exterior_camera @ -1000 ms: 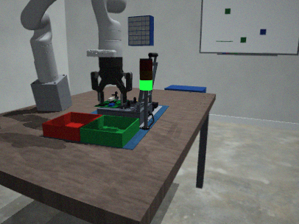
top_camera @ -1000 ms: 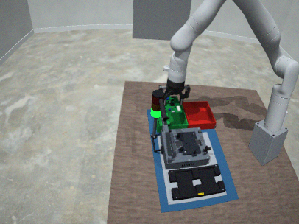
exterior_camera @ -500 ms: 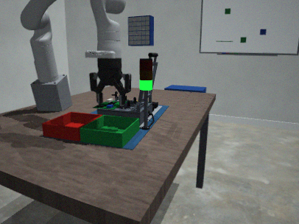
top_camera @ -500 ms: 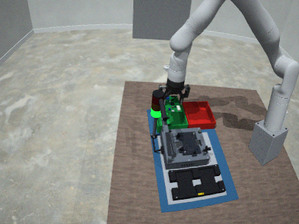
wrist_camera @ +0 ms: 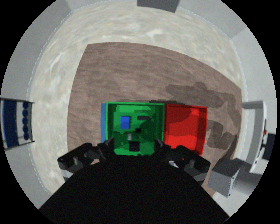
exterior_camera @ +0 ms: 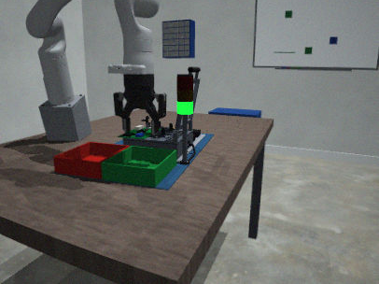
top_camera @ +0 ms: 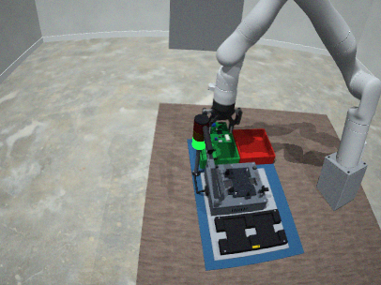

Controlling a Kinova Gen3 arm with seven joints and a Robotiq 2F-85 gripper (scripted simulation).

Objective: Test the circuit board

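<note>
The circuit board (top_camera: 220, 134) (exterior_camera: 133, 134) (wrist_camera: 120, 137) is green, with a blue part and a white connector on its upper side. My gripper (top_camera: 221, 128) (exterior_camera: 141, 132) (wrist_camera: 134, 143) is shut on it by its edges and holds it roughly level, above the green bin (top_camera: 225, 155) (exterior_camera: 161, 167) (wrist_camera: 161, 120). The signal light (top_camera: 198, 144) (exterior_camera: 185, 107) glows green. The tester (top_camera: 239, 209) is open, its lid (top_camera: 213, 178) raised on the side by the light tower, and no board shows in it. Its pins are too small to tell.
The red bin (top_camera: 255, 149) (exterior_camera: 77, 165) (wrist_camera: 185, 130) stands directly beside the green one. The light tower and the raised lid stand tall close to my gripper. The black tray (top_camera: 235, 234) lies beyond the tester, on the blue mat (top_camera: 293, 247).
</note>
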